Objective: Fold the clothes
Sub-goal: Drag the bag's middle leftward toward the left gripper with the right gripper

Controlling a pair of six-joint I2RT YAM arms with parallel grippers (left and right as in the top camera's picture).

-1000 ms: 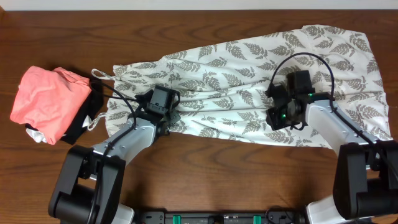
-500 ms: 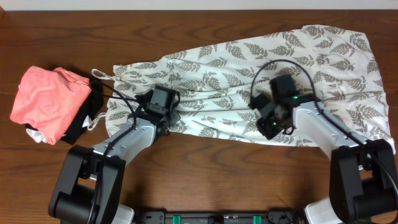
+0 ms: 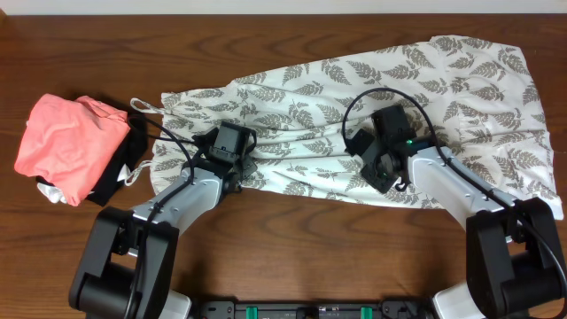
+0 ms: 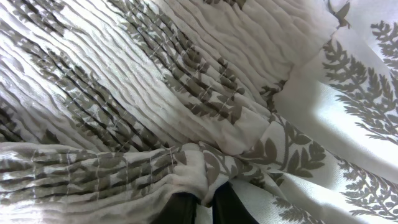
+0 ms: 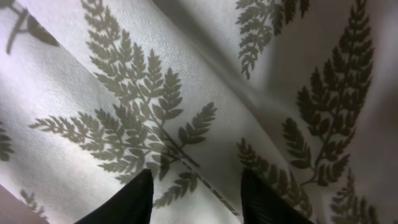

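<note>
Your left tool [image 4: 205, 199] pinches a bunched fold of the clothes [image 3: 461, 80]; your right tool [image 5: 196, 190] stands spread over the fern print.

We count one table [image 3: 266, 35] of dark wood. On it lies one fern-print garment [image 3: 354, 97], spread from the middle to the right. At the left we count one salmon-pink garment [image 3: 66, 142] and one black cloth [image 3: 120, 173] touching it. The fern-print piece shows two thin white straps at its left end: a far strap [image 3: 142, 105] and a near strap [image 3: 133, 177]. Two arms reach in from the near edge, giving two grippers, the left gripper [image 3: 239, 168] and the right gripper [image 3: 381, 173], each with two fingers.
</note>
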